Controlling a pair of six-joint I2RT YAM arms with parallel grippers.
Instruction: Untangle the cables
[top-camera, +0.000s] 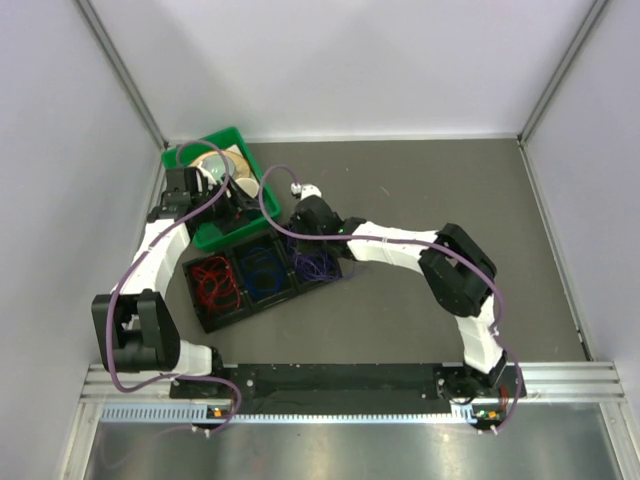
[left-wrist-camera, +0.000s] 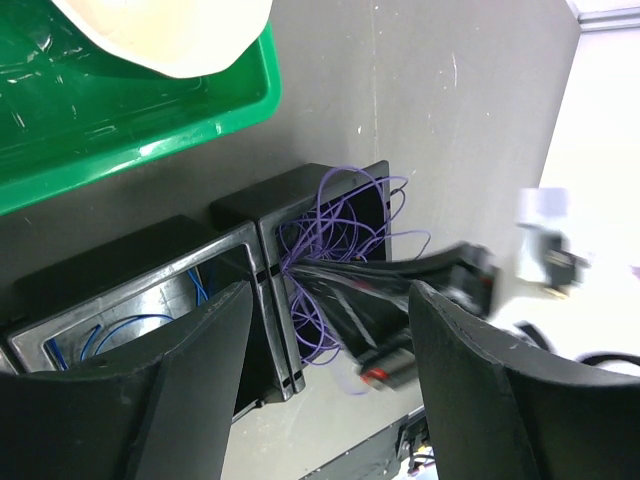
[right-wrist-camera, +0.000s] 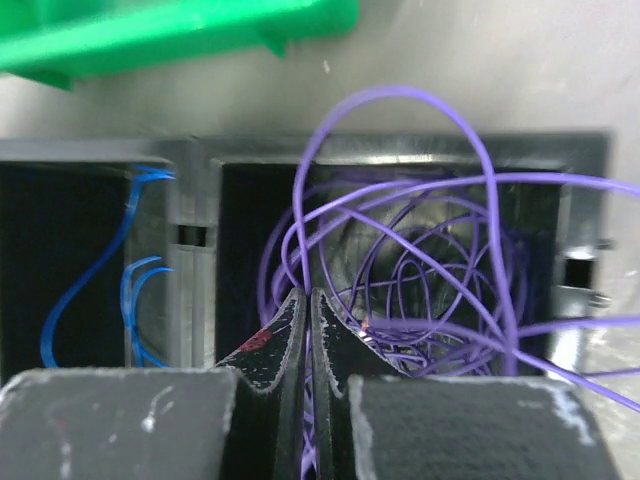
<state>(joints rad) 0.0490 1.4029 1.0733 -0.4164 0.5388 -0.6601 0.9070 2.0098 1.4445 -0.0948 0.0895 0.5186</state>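
- From above, our left hand (top-camera: 228, 200) hangs over the green bin (top-camera: 215, 145); our right hand (top-camera: 315, 240) dips into the purple cables (top-camera: 320, 265).
- At the left wrist, the fingers stand released, with purple cables (left-wrist-camera: 345, 215) ahead (spilling over their compartment's rim).
- At the right wrist, the right hand (right-wrist-camera: 308, 300) is clenched on purple cables (right-wrist-camera: 430, 250); blue cables (right-wrist-camera: 90, 290) lie to its left.

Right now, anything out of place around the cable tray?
Yes: the purple cables spill up over the rim of their compartment in the black tray, with the right gripper shut on them. The red cables and blue cables lie inside theirs.
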